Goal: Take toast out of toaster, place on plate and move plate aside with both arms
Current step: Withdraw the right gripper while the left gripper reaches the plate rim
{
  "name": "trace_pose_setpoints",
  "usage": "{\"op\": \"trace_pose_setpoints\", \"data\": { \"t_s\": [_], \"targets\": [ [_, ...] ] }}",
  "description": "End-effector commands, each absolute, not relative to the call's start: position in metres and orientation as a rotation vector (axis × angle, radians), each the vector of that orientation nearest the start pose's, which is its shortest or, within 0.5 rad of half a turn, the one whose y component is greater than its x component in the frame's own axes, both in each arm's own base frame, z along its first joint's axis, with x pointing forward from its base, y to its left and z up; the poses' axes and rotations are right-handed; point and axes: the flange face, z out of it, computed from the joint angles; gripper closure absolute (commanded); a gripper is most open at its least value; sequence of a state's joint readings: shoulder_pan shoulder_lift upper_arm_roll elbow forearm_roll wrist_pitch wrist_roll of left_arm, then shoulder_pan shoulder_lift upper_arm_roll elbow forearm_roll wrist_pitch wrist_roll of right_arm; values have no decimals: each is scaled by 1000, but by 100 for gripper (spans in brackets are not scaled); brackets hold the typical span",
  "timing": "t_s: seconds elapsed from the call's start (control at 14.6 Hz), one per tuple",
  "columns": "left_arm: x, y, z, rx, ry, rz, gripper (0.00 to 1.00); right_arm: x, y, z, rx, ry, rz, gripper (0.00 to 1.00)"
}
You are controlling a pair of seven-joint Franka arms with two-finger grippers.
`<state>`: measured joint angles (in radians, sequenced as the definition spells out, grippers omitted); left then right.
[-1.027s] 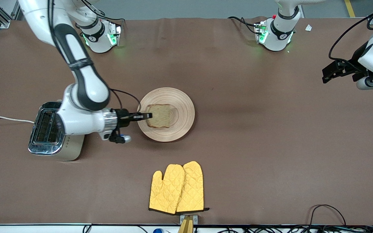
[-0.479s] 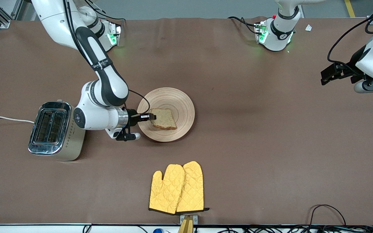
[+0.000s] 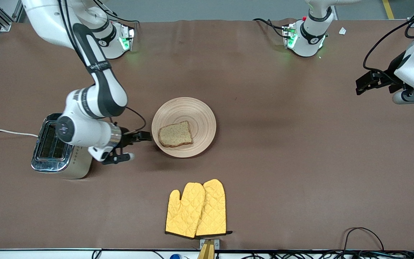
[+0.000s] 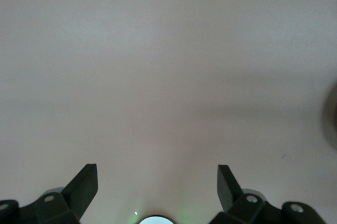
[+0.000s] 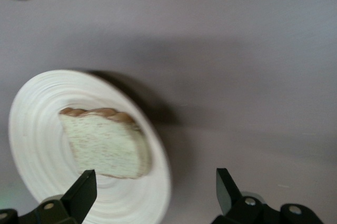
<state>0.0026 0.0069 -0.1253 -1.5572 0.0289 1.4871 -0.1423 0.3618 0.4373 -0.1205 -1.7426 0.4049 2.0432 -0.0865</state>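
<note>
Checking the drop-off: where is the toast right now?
The toast lies flat on the plate mid-table, released; the open right gripper is beside the plate, toward the toaster.

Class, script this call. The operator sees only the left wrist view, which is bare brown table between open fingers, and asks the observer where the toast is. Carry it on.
Observer: The toast lies flat on the plate, near the middle of the table.
Operator: Is the right gripper holding it?
Observer: No. The right gripper is open and clear of the toast, beside the plate's rim on the toaster's side.
Operator: And where is my own gripper?
Observer: The left gripper hangs over bare table at the left arm's end, well away from the plate.
</note>
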Motion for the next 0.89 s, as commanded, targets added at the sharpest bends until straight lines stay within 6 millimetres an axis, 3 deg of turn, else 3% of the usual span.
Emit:
{"op": "trace_pose_setpoints", "data": {
  "t_s": [0.0,0.14,0.34,0.48,0.68,0.82],
  "targets": [
    [546,-62,623,-3103,-19,113,0,627,127,372,-2954,-201,198,0],
    [547,-64,620,-3121,-15,105,0,633,87,405,-3019,-177,187,0],
    [556,-71,591,-3256,-42,125,0,632,30,451,-3039,-62,185,0],
    [568,-82,562,-3352,-21,180,0,630,3,476,-3043,-2,200,0],
    [595,-92,507,-3464,178,224,0,626,-17,472,-3051,44,272,0],
    [609,-104,464,-3550,215,233,0,625,-42,477,-3106,90,265,0]
  ]
}}
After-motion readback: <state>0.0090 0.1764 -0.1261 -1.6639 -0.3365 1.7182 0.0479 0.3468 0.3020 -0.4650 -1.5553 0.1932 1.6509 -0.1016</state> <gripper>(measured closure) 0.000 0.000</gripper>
